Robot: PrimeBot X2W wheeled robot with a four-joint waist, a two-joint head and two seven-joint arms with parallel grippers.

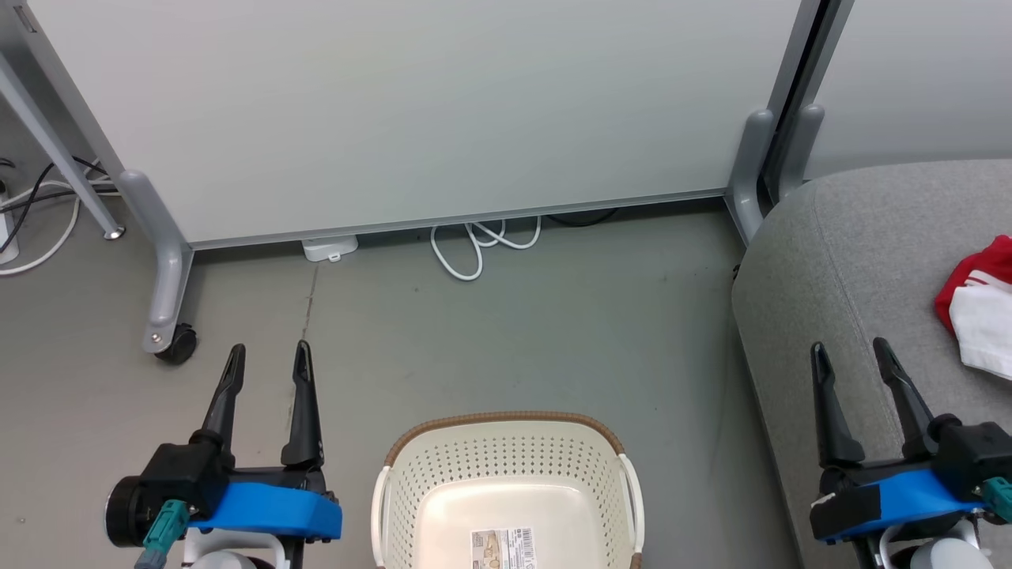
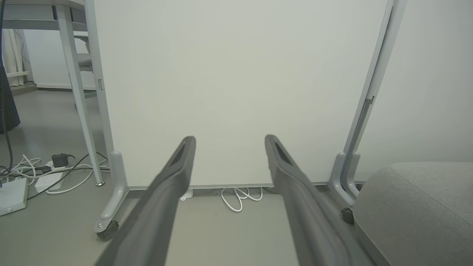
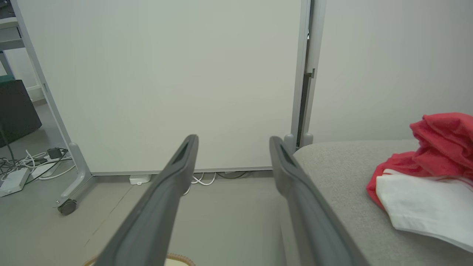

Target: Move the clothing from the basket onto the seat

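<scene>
The cream perforated basket [image 1: 506,442] with a brown rim sits on the floor at the bottom centre; its inside holds no cloth, just a label on the bottom. Red and white clothing [image 1: 980,304] lies bunched on the light grey seat [image 1: 838,261] at the right, and the right wrist view has the clothing [image 3: 425,184] on the seat [image 3: 343,173] too. My left gripper [image 1: 269,349] stands open over the floor left of the basket. My right gripper [image 1: 850,346] stands open over the seat's front part, left of the clothing. Nothing lies between either pair of fingers.
A white partition panel [image 1: 411,111] on grey wheeled feet [image 1: 166,316] closes off the back. White cable loops [image 1: 474,245] lie under it. Cables and power strips [image 2: 33,173] lie on the floor at far left, beside a table leg [image 1: 59,150].
</scene>
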